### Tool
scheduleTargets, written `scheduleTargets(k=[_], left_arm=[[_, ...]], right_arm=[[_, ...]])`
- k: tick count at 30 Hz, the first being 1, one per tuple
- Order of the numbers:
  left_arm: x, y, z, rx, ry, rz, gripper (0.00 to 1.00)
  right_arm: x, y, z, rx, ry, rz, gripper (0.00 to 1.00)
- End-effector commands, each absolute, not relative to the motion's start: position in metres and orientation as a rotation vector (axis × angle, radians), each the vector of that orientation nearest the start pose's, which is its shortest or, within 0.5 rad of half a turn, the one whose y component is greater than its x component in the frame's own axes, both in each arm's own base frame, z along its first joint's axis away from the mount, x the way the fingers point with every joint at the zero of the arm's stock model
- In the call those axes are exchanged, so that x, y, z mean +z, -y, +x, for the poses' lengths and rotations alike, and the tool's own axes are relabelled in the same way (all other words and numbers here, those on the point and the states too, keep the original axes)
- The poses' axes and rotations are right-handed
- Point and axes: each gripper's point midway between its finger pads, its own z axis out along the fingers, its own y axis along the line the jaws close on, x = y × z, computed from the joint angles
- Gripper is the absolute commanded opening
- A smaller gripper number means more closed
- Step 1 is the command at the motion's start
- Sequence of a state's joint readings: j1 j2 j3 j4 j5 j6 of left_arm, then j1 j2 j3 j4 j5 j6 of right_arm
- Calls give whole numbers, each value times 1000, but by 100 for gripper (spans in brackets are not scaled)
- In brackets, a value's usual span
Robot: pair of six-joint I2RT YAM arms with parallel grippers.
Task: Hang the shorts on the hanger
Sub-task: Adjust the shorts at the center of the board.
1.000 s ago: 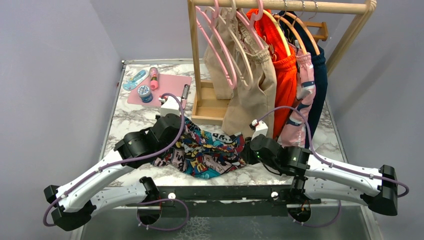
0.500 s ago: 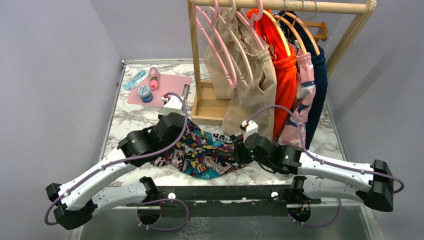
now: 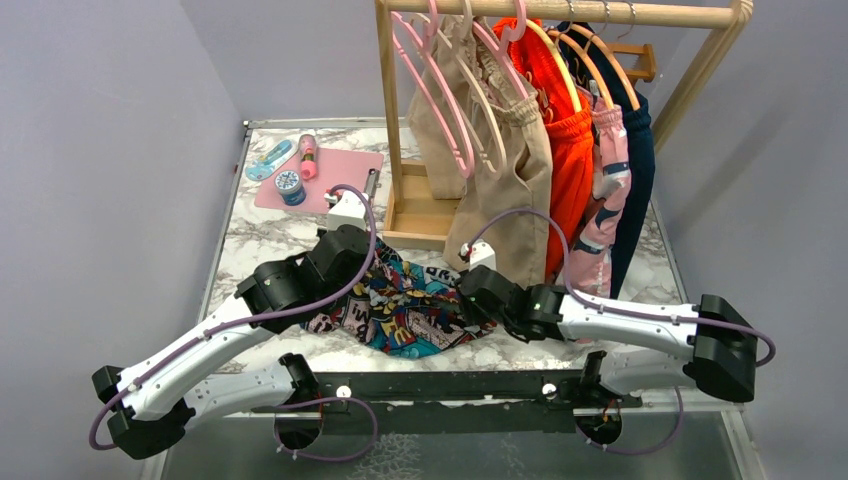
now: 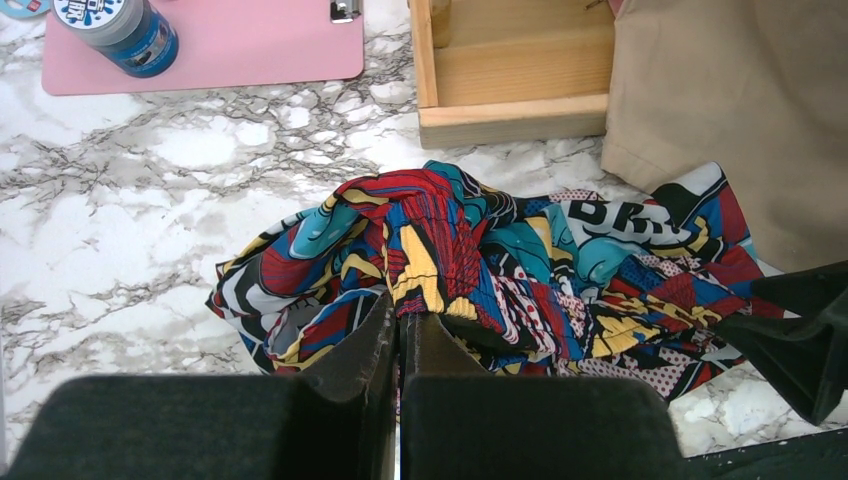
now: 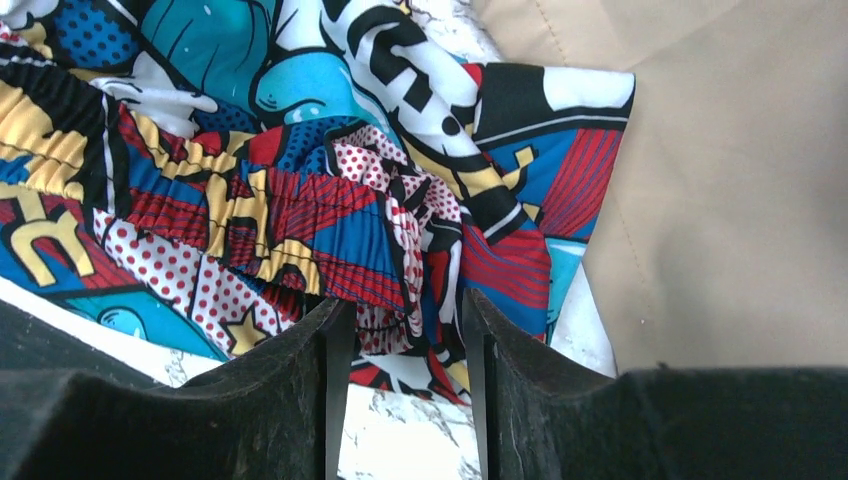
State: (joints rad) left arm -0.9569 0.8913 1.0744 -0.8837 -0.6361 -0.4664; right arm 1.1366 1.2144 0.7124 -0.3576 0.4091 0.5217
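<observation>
Left fingers (image 4: 360, 350): pressed together, tips nipping a raised red-and-yellow fold at the near side of the shorts (image 4: 480, 260).
Right fingers (image 5: 290, 370): spread, set either side of a gathered, ribbed fold of the comic print; cloth filling most of the gap, a strip of marble showing below it.
Left arm: reaching in from the near left corner, wrist over the left end of the cloth.
Right arm: stretched low from the near right corner, wrist at the right end of the cloth.
Shorts: crumpled in a heap on the counter (image 3: 270, 240), between the two wrists, close to the near edge; far right corner touching the hem of the beige shorts (image 3: 500, 200).
Beige shorts: hanging from the wooden rack (image 3: 420, 215), hem down at the counter just behind the heap.
Orange garment (image 3: 572, 170): hanging on the same rail, just right of the beige pair.
Rack base: wooden tray frame on the counter, just beyond the heap.
Pink clipboard (image 3: 330, 170): flat on the counter at far left, well apart from the cloth.
Blue jar (image 3: 289, 186): upright on the clipboard's near left corner.
</observation>
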Motion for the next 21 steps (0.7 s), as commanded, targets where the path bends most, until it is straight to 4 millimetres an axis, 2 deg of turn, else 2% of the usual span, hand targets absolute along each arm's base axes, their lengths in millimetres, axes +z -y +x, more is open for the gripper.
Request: scheduleTargets(k=[1, 6, 10, 12, 14, 16, 17, 21], left_arm=[[263, 144, 208, -169, -2075, 191, 0], [265, 146, 207, -190, -2073, 191, 0], [270, 144, 205, -211, -2063, 186, 0], [273, 143, 204, -221, -2054, 181, 0], [279, 142, 203, -233, -2043, 174, 0], [292, 140, 201, -264, -2018, 155, 0], [303, 138, 200, -289, -1994, 140, 0], [369, 122, 189, -415, -1839, 86, 0]], right_arm=[[101, -267, 195, 300, -2219, -489, 45], [91, -273, 201, 251, -2232, -511, 38], [91, -275, 202, 248, -2229, -517, 30], [95, -275, 203, 253, -2219, -520, 20], [106, -276, 203, 263, -2211, -517, 2], [127, -278, 199, 321, -2190, -530, 1], [146, -283, 192, 406, -2166, -561, 1], [240, -295, 160, 739, -1929, -723, 1]])
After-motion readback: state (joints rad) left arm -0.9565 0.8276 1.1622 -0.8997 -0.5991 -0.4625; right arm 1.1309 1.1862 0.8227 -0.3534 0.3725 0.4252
